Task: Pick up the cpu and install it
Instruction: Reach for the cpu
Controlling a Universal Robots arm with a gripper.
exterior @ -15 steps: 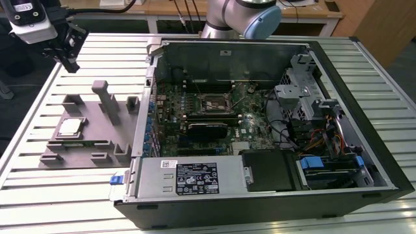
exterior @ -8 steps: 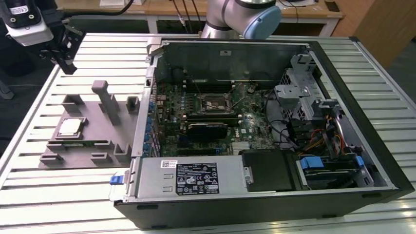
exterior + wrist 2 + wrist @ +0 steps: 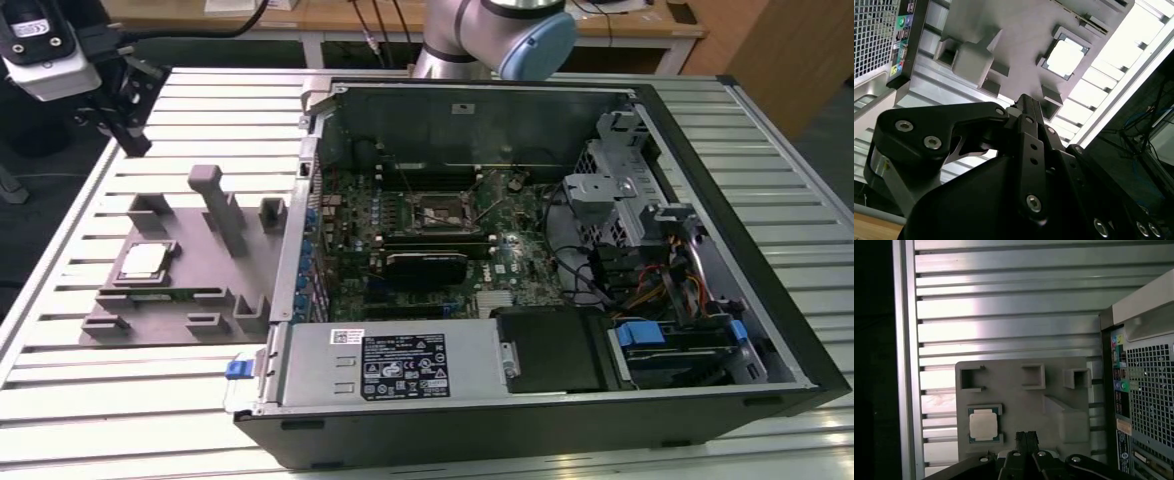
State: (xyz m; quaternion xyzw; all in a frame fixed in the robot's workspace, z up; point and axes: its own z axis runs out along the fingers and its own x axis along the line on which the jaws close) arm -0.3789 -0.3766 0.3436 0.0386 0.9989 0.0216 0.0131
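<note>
**Gripper poised off the parts tray.** The arm's gripper [image 3: 131, 146] hangs above the slatted metal table [image 3: 80, 420] at the far corner on the exterior view's left. Its 2 jaws are drawn together with nothing between them, as both wrist views show.

The cpu [image 3: 144, 262] lies flat, metal plate up, in a square recess of the grey plastic tray [image 3: 154, 318]. The tray sits just beside the open computer case [image 3: 534, 420], on the exterior view's left of it. The cpu is apart from the gripper, nearer the camera. In the first wrist view the chip [image 3: 985, 424] appears close to the closed fingertips [image 3: 1022, 436], though at a lower level. The second wrist view sets it [image 3: 1066, 56] beyond the finger ends.

The socket [image 3: 441, 212] sits mid-board inside the case (whether its frame is open cannot be made out).

By its look, the cpu is light, thin and rigid. Its smooth plate is likely to slip under a careless pinch, and its underside is likely delicate. The safest hold would be across 2 opposite edges of the dark green rim, kept level. The recess walls appear to leave little room around it.
</note>
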